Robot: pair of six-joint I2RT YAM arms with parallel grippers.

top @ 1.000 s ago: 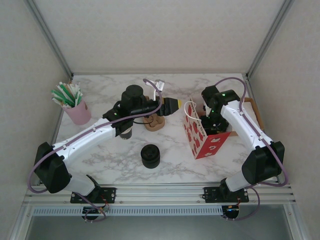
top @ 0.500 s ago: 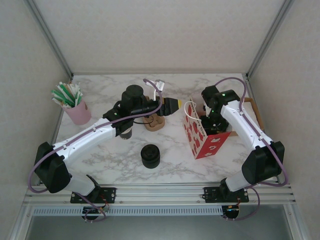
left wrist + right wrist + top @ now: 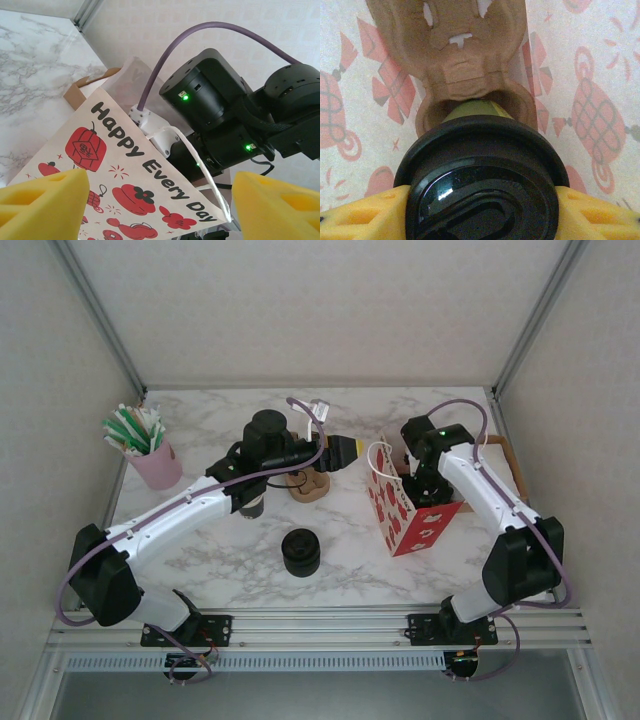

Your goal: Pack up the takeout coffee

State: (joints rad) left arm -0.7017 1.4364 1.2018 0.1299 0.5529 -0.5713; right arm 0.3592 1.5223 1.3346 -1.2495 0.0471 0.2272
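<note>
Left tool gapes wide and empty beside a red-printed paper bag on the marble worktop; a pink cup holds green-and-white straws. Its wrist view reads "Happy Every Day" on the bag. Right tool, from its own wrist, clamps yellow pads on the takeout coffee: glossy round black lid, greenish body, seated in a brown pulp carrier inside the bag.

In the right wrist view the lid covers nearly all of the coffee, bar a green sliver, and the frame cuts its near edge. The right fingers are cropped at both lower corners; from above, the bag seems to hide them. The left fingers run off the bottom edge.
</note>
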